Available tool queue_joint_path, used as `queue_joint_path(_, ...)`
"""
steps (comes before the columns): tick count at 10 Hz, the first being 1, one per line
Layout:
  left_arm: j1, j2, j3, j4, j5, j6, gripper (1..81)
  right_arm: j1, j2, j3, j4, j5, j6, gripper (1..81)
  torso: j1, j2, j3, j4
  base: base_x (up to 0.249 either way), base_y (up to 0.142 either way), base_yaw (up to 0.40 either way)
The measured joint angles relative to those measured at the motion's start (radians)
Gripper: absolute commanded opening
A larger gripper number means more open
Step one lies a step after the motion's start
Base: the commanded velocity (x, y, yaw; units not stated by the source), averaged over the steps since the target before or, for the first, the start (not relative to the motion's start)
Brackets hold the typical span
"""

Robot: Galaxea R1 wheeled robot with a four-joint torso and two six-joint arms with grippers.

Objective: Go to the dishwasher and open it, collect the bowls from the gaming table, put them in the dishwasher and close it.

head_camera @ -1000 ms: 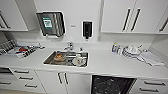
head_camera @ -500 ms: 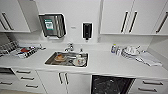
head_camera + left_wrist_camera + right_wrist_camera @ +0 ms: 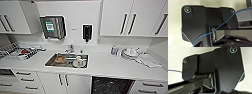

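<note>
I face the dishwasher (image 3: pixel 111 85) squarely: its dark opening under the counter (image 3: pixel 105 65) runs widthwise. Labels unreadable; I can't tell either claw's state.

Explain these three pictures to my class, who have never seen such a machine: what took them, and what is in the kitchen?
A wheeled robot with two arms took them. The head view looks down from a camera high on it at a white counter. A steel sink holds dishes, and more stacked dishes sit to its right. Below, under the counter, is the dark opening of the dishwasher. The other two pictures come from cameras on the wrists; the black plate and the black plate are robot parts. Nothing can be seen held.
</note>
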Motion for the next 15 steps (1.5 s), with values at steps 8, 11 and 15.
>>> queue_joint_path(8, 0.019, 0.000, -0.001, 0.000, 0.003, 0.003, 81.1, -0.014, 0.000, -0.001, -0.001, -0.003, -0.001, 81.1, -0.013, 0.012, 0.098, 0.000, 0.000, 0.000, 0.000)
queue_joint_path(11, 0.020, 0.001, -0.002, 0.000, 0.004, 0.004, 81.1, -0.014, 0.000, -0.001, -0.001, -0.003, -0.002, 81.1, -0.013, 0.012, 0.098, 0.000, 0.000, 0.000, 0.033)
queue_joint_path(15, 0.020, 0.004, -0.019, 0.000, 0.011, 0.004, 81.1, -0.016, 0.000, -0.001, -0.001, -0.003, -0.001, 81.1, -0.013, 0.012, 0.098, 0.000, 0.000, 0.000, 0.247)
